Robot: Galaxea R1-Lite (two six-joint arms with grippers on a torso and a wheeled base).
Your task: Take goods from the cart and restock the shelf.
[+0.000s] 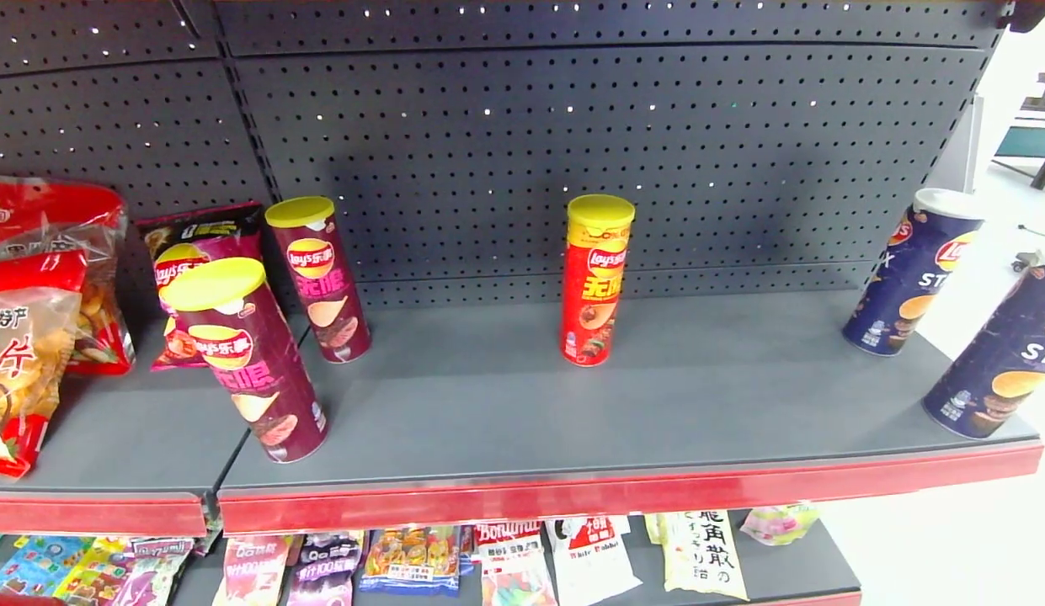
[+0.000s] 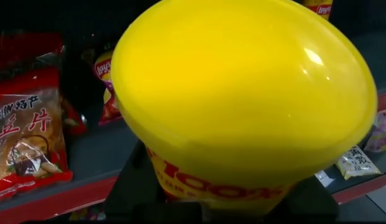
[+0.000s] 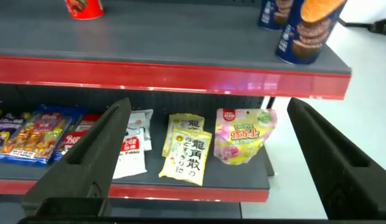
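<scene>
Left claw (image 2: pixel 218 202) clamped on a yellow-lidded can (image 2: pixel 243 93), lid end right up against the wrist camera, yellow body with red print gripped low between dark claw parts. Arm held out before the upper shelf (image 2: pixel 96 152), can in front of its red front lip.

Right claw (image 3: pixel 205 168) spread wide apart and empty, held lower, aimed at the lower shelf (image 3: pixel 243 180) and its row of packets (image 3: pixel 185 155).

Beyond, on the upper shelf in the head view:
- At eight o'clock, one maroon can (image 1: pixel 244 362) near the front lip.
- At ten o'clock, a second maroon can (image 1: pixel 320 278) farther back.
- At nine o'clock, snack bags (image 1: pixel 34 320) just beside the maroon cans.
- Near the centre, toward twelve, a single red can (image 1: pixel 595 282) standing upright, well apart from the rest.
- At three and four o'clock, two navy cans (image 1: pixel 909 273) close to the end of the deck.

Farthest back, a dark pegboard (image 1: pixel 573 151) wall.
</scene>
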